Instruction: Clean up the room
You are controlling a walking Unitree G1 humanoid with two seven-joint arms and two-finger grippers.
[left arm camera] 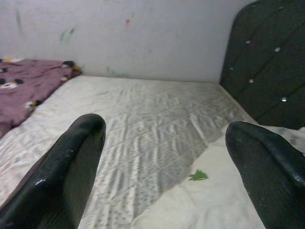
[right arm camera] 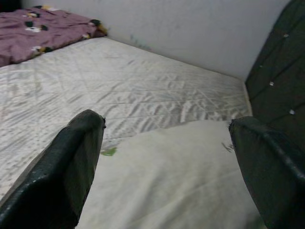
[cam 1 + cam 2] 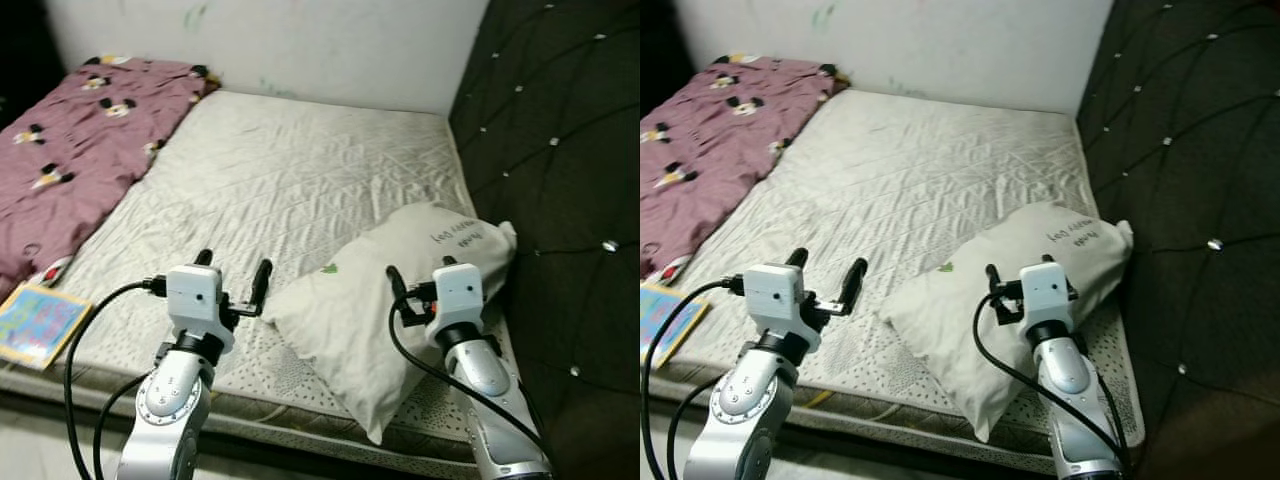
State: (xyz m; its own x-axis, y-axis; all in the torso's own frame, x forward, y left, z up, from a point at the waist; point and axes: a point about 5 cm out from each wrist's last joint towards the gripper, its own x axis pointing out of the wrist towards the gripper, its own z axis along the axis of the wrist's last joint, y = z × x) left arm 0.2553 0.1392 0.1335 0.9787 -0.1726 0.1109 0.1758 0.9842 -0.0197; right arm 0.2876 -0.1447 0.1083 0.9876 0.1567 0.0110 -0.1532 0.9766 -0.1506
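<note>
Left eye view: the pillow point(image 3: 385, 305) lies askew at the near corner of the mattress point(image 3: 270, 180), beside the headboard point(image 3: 560, 170). Left gripper point(image 3: 232, 275) hovers just beside it, right gripper point(image 3: 425, 280) over it, both spread, empty. Tidying looks barely begun; a blanket point(image 3: 70, 140) is rumpled beyond.

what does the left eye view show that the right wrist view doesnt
The left eye view adds the colourful book at the mattress's near left corner, both silver arms, and the left gripper open beside the pillow's left edge. The right wrist view adds a close look along the right gripper, fingers spread over the pillow. Both share the pillow, the bare mattress, the purple blanket, the dark headboard and the wall.
</note>
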